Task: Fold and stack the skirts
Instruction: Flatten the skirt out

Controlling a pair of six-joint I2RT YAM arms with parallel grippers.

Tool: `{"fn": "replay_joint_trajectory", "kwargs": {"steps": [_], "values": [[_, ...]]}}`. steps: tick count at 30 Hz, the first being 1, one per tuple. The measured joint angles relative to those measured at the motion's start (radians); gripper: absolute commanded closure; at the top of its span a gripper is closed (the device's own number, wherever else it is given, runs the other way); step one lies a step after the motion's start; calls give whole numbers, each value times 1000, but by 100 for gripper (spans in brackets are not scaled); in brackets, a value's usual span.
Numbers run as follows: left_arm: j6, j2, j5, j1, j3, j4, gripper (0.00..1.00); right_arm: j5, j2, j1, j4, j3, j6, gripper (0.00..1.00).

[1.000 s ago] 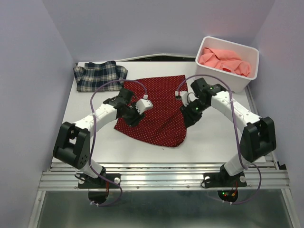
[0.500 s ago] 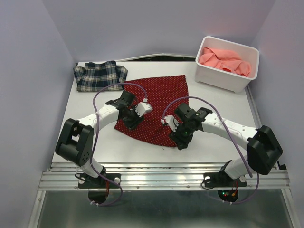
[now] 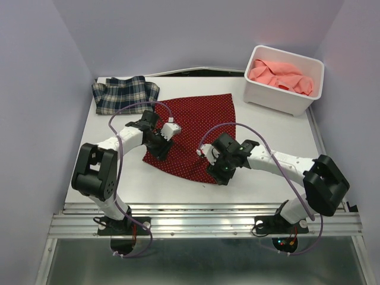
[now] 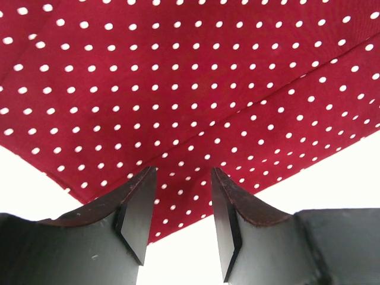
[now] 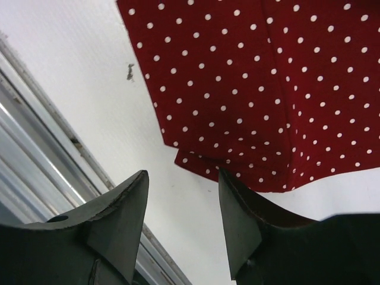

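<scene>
Both hang open and empty: left pincer [image 4: 182, 178] over the near hem of the red dotted skirt [image 3: 199, 119] on the desk [image 3: 267, 133], right pincer [image 5: 182, 178] by its corner. I might pinch only one layer, skewing the fold.

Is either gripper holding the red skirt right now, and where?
Nothing is held: the left gripper and right gripper both hang open at the red skirt's near edge.

Table [image 3: 270, 139]: dotted skirt [image 3: 200, 122], plaid skirt [image 3: 123, 94], bin [image 3: 278, 99]
</scene>
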Motion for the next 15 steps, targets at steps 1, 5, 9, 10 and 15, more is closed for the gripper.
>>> {"fn": "replay_joint_trajectory", "kwargs": {"steps": [1,5,9,10,15], "values": [[-6,9,8,0,2,0,46,12,8,1,11,-1,7,45],[-29,45,34,6,4,0,47,46,32,7,48,-10,21,47],[-47,67,47,31,7,-2,46,68,54,13,72,-23,26,54],[-51,71,51,38,10,-3,46,72,58,15,80,-29,26,55],[-66,94,60,62,32,-7,47,92,64,19,82,-46,26,71]]}}
